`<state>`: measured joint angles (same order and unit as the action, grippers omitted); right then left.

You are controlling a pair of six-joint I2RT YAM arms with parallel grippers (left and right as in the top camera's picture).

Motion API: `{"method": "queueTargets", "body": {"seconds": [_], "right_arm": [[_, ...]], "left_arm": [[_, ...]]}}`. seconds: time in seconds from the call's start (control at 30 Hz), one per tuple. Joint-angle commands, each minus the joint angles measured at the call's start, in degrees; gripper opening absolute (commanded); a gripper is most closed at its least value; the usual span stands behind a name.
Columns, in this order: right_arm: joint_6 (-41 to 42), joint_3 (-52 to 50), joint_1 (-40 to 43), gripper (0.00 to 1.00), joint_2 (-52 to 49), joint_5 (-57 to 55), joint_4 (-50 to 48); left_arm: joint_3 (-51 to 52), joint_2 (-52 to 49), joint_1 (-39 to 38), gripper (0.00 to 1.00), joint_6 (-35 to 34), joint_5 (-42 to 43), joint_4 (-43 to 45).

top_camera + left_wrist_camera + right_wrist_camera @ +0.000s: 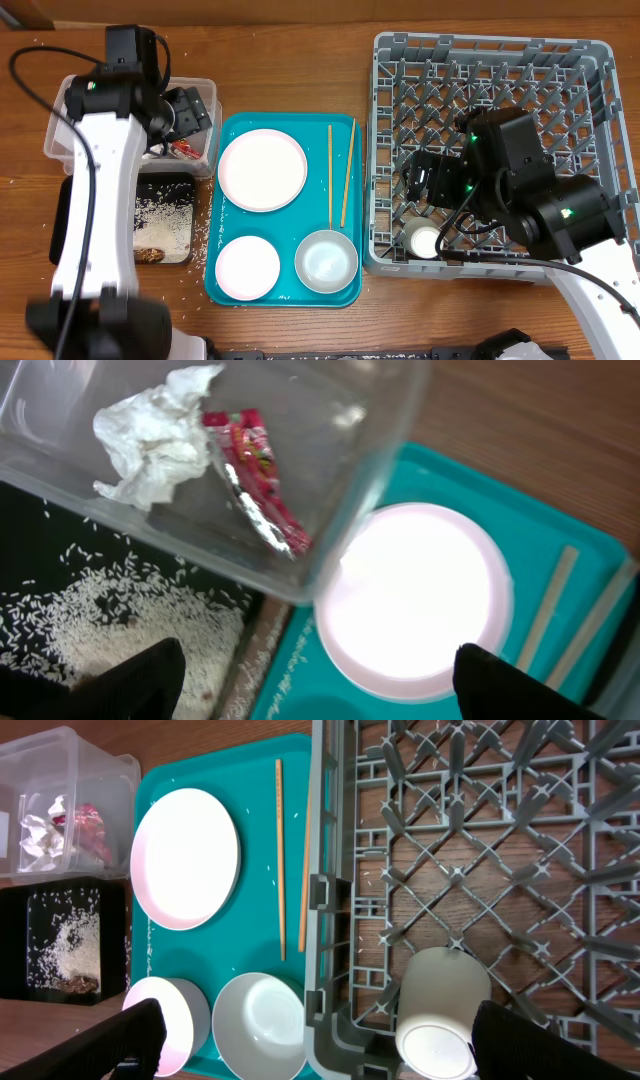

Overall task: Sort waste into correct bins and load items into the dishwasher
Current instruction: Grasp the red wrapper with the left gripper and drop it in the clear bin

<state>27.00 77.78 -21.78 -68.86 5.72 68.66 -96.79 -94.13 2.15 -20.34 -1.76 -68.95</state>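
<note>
The red wrapper and white napkin lie in the clear tub. Rice and a brown scrap lie in the black tray. The plate, pink bowl, white bowl and two chopsticks sit on the teal tray. The white cup sits in the grey rack's front left corner. My left gripper is open and empty over the tub's right end. My right gripper is open and empty above the cup.
Loose rice grains are scattered on the wooden table around the tub and black tray. The teal tray lies between the bins and the rack, close to both. The rack's upright pegs surround the cup.
</note>
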Motion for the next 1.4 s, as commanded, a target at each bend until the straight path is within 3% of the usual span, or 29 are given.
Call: {"method": "queueTargets", "body": {"seconds": [0.0,0.2,0.23,0.27,0.4,0.77,0.83,0.97,1.07,1.23,1.37], "right_arm": [[0.04,0.17,-0.13,1.00,0.37,-0.09,-0.04],[0.04,0.17,-0.11,1.00,0.37,-0.09,-0.68],[0.04,0.17,-0.11,1.00,0.37,-0.09,-0.70],[0.04,0.17,-0.11,1.00,0.37,-0.09,-0.68],[0.04,0.17,-0.11,1.00,0.37,-0.09,-0.68],[0.04,0.17,-0.11,1.00,0.37,-0.09,-0.68],[0.04,0.17,-0.11,1.00,0.37,-0.09,-0.68],[0.04,0.17,-0.11,1.00,0.37,-0.09,-0.68],[0.04,0.17,-0.11,1.00,0.37,-0.09,-0.68],[0.04,0.17,-0.11,1.00,0.37,-0.09,-0.68],[0.04,0.17,-0.11,1.00,0.37,-0.09,-0.68]], "left_arm": [[-1.88,8.00,-4.17,0.85,2.82,1.66,-2.56],[-1.88,17.62,-14.67,0.81,2.49,-5.49,-7.45],[-1.88,18.91,-16.37,0.94,2.10,-6.82,-7.85],[-1.88,21.16,-19.58,1.00,2.14,-7.45,-8.96],[-1.88,24.02,-24.59,1.00,2.14,-4.13,-10.75],[-1.86,23.74,-25.46,1.00,2.19,-4.39,-11.56],[-1.75,24.09,-25.00,1.00,3.34,-8.13,-10.99],[1.84,27.85,-23.45,1.00,7.69,-10.95,-1.44],[13.86,37.20,-18.45,1.00,19.56,-0.70,16.02],[32.30,51.10,-12.44,1.00,20.98,6.49,29.75],[44.96,61.94,-10.91,1.00,21.27,6.08,35.98]]}}
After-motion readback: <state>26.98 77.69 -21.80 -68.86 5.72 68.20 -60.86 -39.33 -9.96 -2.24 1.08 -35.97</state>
